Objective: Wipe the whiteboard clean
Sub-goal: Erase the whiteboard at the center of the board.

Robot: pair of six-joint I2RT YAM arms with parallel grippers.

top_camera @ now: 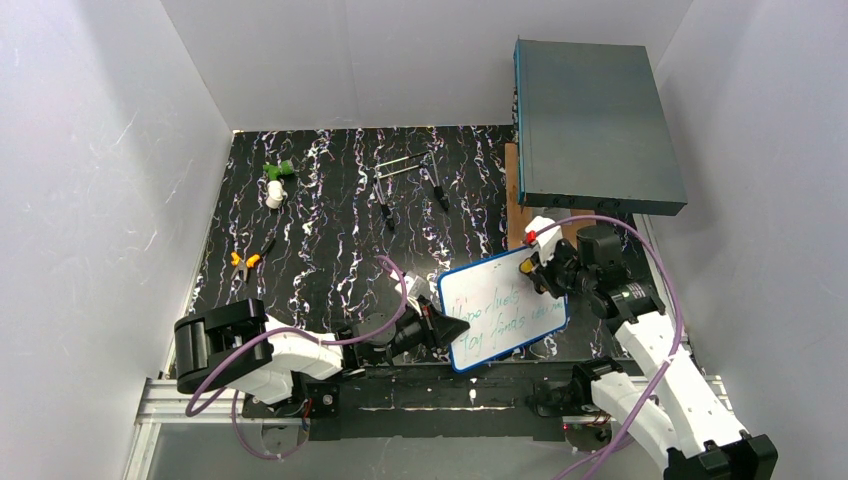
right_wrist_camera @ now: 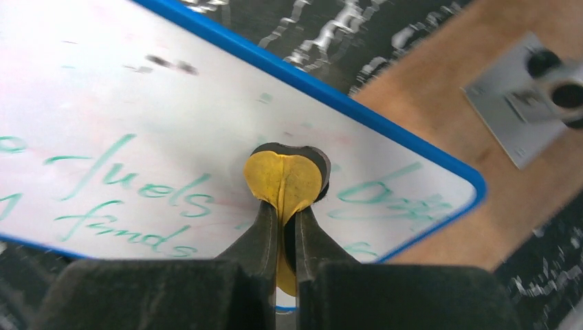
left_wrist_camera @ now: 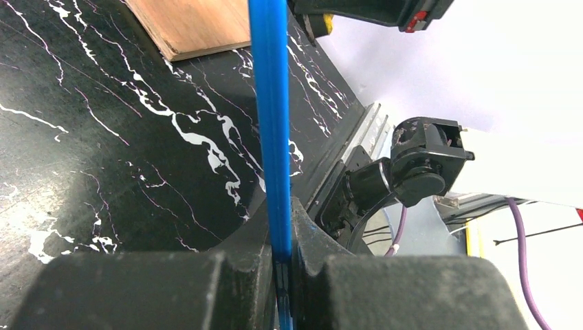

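Note:
The whiteboard, white with a blue frame and green handwriting, is held tilted above the table near its front edge. My left gripper is shut on the board's left edge; the left wrist view shows the blue frame pinched between the jaws. My right gripper is shut on a small yellow eraser with a black underside, pressed on the board's upper right part. Green words lie left and right of the eraser.
A large grey-teal box stands at the back right on a wooden board. A white and green object, orange-handled pliers and several dark tools lie on the black marbled table.

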